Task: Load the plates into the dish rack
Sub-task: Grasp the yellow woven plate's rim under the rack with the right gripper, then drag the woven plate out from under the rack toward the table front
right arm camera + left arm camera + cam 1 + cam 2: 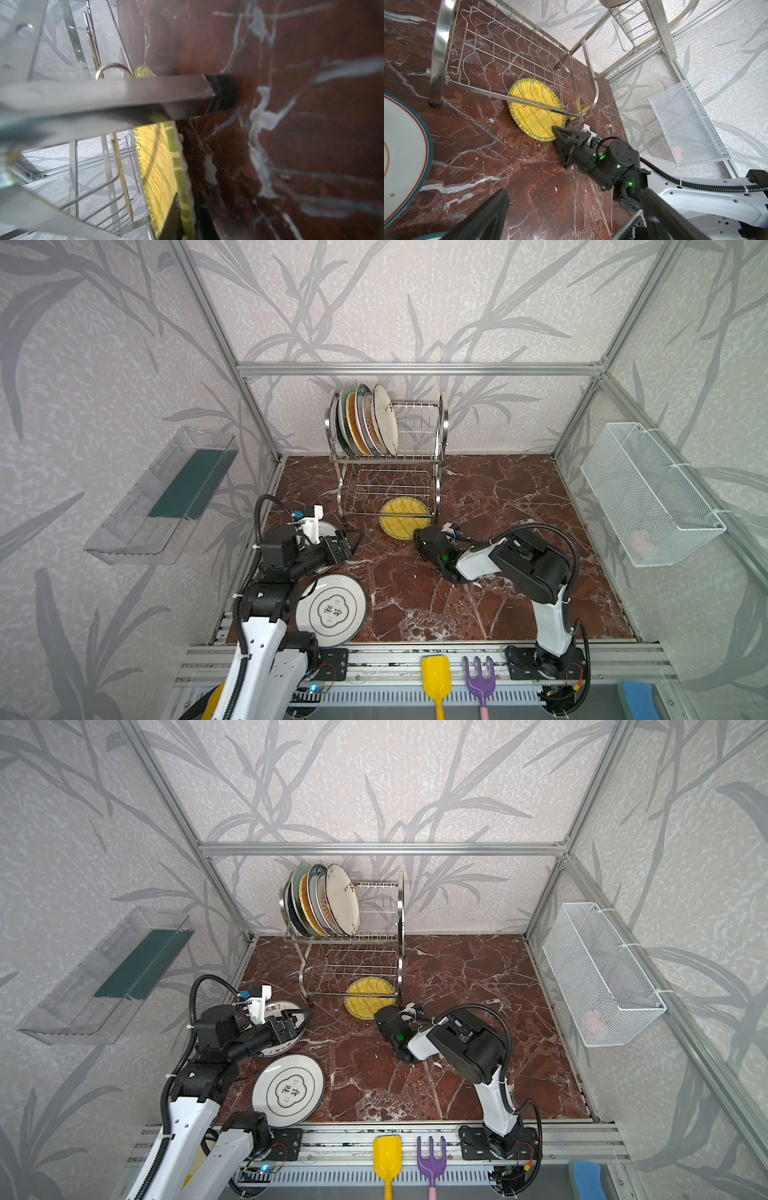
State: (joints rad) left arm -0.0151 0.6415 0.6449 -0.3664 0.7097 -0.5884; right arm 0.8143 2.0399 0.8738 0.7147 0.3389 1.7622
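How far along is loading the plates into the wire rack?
Done: several plates stand in the top tier of the shiny wire dish rack. In hand: the right gripper is shut on the yellow striped plate, lying partly under the rack. Remaining: that plate, the white Chinese-character plate and a teal-rimmed plate below the open left gripper.

The yellow plate point(401, 529) has its twelve-o'clock half barred under the rack point(386, 457) — at its nine o'clock, a white plate point(279, 1007) hides mostly beneath the left arm point(216, 1029), lettering unreadable.
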